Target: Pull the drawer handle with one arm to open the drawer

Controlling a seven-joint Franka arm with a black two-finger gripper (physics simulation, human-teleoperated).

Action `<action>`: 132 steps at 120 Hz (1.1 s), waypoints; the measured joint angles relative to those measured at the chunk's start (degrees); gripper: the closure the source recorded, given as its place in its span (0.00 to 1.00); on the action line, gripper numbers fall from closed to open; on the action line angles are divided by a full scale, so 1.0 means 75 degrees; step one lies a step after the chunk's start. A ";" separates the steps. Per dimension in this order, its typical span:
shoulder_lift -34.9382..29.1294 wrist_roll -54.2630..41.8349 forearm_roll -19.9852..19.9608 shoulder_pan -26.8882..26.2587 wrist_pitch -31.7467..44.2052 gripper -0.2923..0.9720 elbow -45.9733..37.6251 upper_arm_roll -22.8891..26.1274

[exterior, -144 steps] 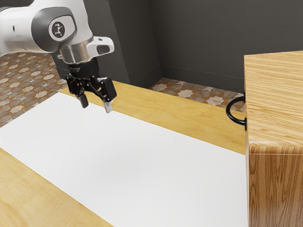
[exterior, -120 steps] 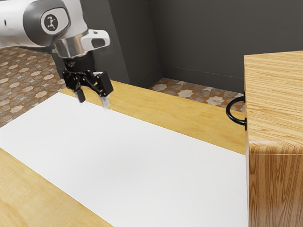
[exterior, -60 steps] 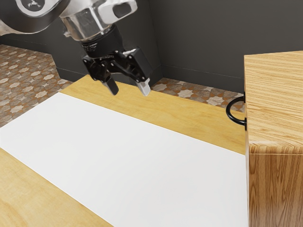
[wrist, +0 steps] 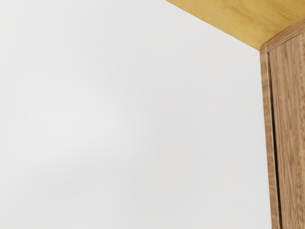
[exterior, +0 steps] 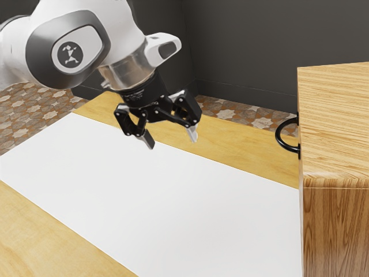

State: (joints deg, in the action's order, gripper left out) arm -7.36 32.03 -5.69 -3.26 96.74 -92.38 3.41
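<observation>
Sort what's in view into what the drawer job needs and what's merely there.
For the job:
gripper, open, well short of the handle
handle, a black loop
wooden cabinet that carries it

Merely there:
white sheet on the table
tiled floor

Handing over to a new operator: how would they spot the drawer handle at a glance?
Find the wooden cabinet at the exterior view's right. On its side facing that view's left, near the top edge, sits the handle. It is a thin black loop, the one dark curved thing against the pale wood.
</observation>
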 joint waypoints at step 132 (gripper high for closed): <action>0.1111 0.2304 -0.1655 -0.0442 0.0678 0.23 0.0931 0.0771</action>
State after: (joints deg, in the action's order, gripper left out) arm 0.98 49.31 -18.10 -6.58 101.82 -85.39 9.20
